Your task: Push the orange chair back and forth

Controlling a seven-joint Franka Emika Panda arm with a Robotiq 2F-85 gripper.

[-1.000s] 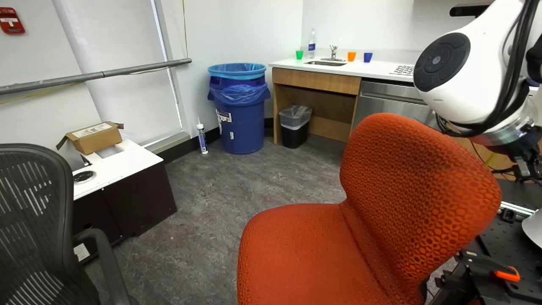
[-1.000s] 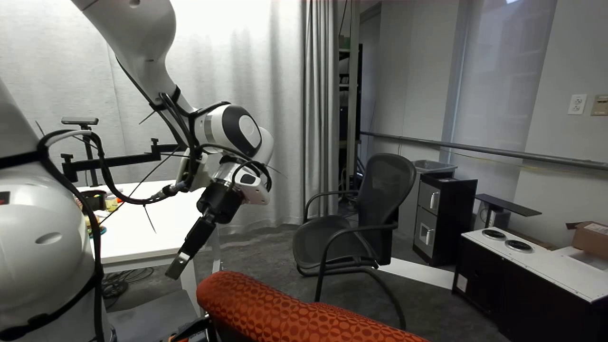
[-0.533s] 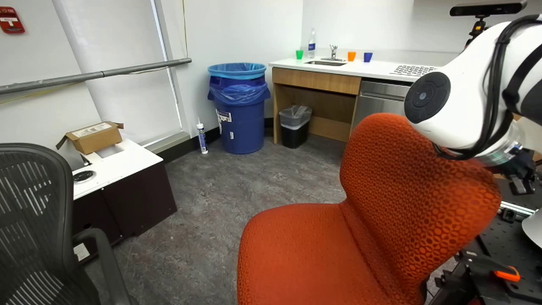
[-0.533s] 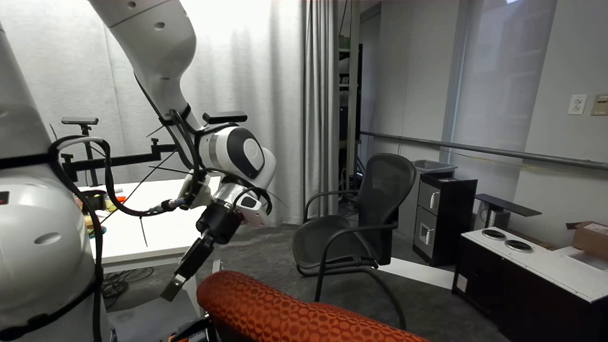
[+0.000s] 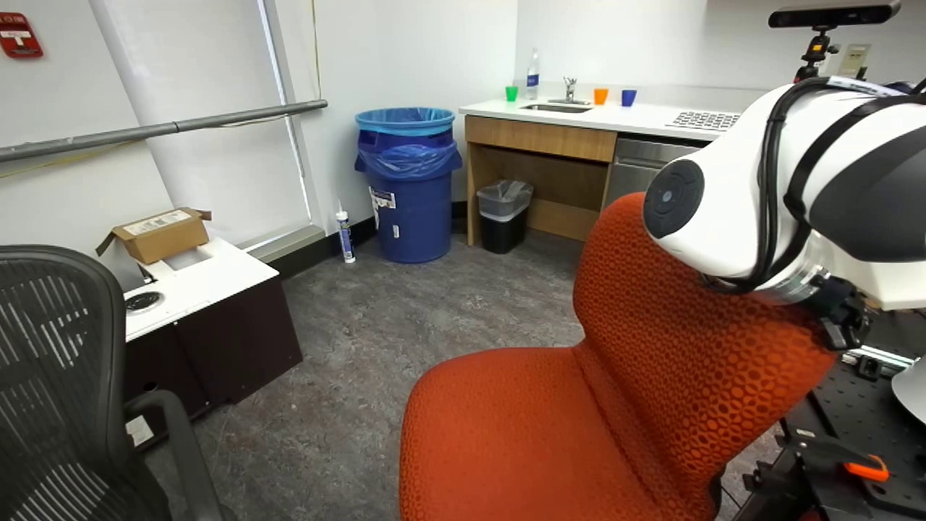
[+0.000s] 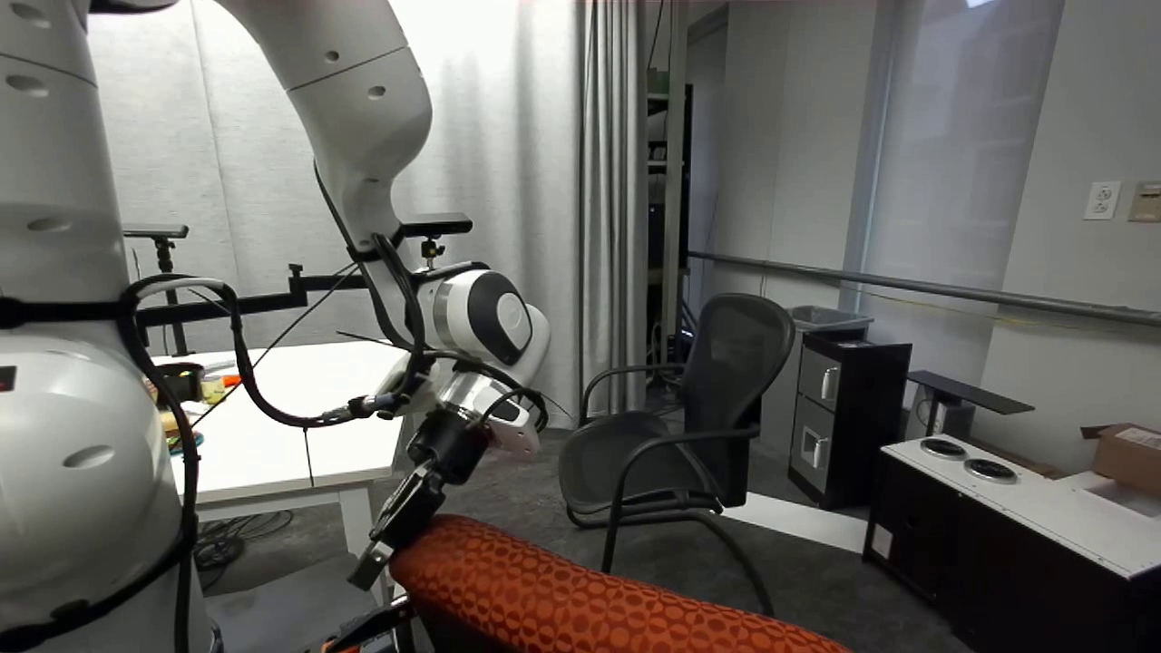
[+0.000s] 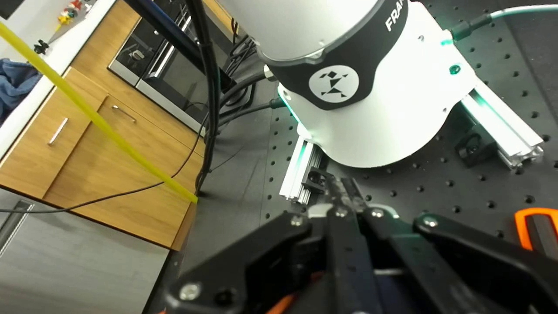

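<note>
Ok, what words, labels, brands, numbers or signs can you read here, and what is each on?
"FRAN", then cut off by the picture's edge: on the robot's base, wrist view.
Too small or blurred to read: print on the cardboard box, tube, blue barrel, bottle and red wall alarm.

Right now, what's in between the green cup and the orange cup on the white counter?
In an exterior view, going from the green cup to the orange cup: a clear bottle, then the sink with its faucet.

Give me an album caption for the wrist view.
Closed gripper in the foreground, the robot's own white base behind it over a black holed plate, wood-fronted cabinets at left.
</note>
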